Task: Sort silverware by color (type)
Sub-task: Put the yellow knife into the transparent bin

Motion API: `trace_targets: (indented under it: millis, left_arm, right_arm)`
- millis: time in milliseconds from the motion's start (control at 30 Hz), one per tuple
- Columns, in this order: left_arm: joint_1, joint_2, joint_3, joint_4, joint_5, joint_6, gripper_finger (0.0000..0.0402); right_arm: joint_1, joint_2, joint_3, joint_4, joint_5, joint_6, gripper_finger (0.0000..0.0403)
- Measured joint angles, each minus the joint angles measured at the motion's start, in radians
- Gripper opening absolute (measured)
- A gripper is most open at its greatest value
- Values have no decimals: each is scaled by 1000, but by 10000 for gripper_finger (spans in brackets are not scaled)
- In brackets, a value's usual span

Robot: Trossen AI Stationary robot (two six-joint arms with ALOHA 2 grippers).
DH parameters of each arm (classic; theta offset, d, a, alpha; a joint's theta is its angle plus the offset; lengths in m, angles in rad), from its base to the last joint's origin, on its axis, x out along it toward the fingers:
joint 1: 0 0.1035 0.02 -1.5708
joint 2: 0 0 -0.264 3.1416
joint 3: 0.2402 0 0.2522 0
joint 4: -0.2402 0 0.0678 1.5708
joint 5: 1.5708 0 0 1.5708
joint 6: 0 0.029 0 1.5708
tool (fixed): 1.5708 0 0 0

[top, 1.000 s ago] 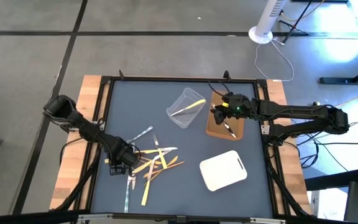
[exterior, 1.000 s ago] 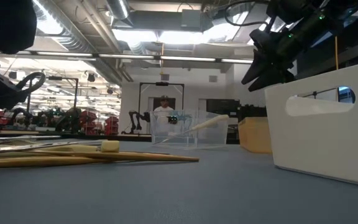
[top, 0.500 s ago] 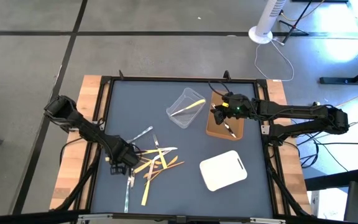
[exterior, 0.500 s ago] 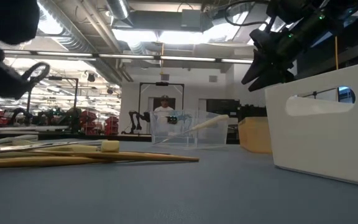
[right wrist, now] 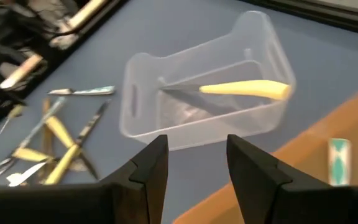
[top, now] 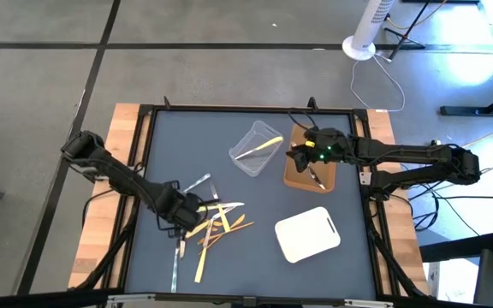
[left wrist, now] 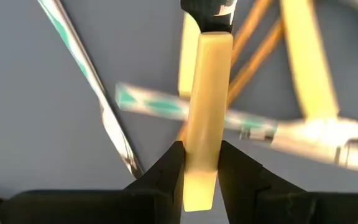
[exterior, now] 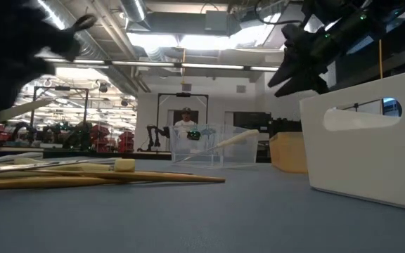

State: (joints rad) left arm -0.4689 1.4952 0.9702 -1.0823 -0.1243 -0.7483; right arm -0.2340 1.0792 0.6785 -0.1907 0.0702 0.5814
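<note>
Now my left tool [left wrist: 199, 163] is pinched on a pale yellow utensil [left wrist: 205, 118], gripping it near one end so it comes out of the silverware pile [top: 212, 224] lengthwise, clear of the silver and orange-brown pieces crossed around it at the near left of the surface [top: 229, 137]. I judge that yellow piece is bound for the clear tub [right wrist: 204, 99], where one yellow-handled utensil [right wrist: 241, 89] already lies. My right tool [right wrist: 191, 163] hangs above the brown tray [top: 308, 171], fingers parted, nothing between them; a silver piece [top: 317, 180] sits in that tray. The white tray [top: 306, 234] looks empty from above. Hard to say whether my yellow piece is fully off the surface, and its far end is cut off in the wrist view.
</note>
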Motion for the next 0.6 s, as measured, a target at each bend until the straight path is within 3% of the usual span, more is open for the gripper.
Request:
trace_targets:
  millis: [133, 300, 600]
  left_arm:
    - [49, 0, 56, 36, -98, 0, 72]
    - [116, -1, 78, 198, -228, 38, 72]
    - [202, -1, 78, 624, -333, 369, 72]
  right_arm:
    - [0, 0, 0, 22, -68, -42, 150]
    - [0, 0, 0, 22, -90, -79, 150]
    - [0, 0, 0, 22, -90, -91, 150]
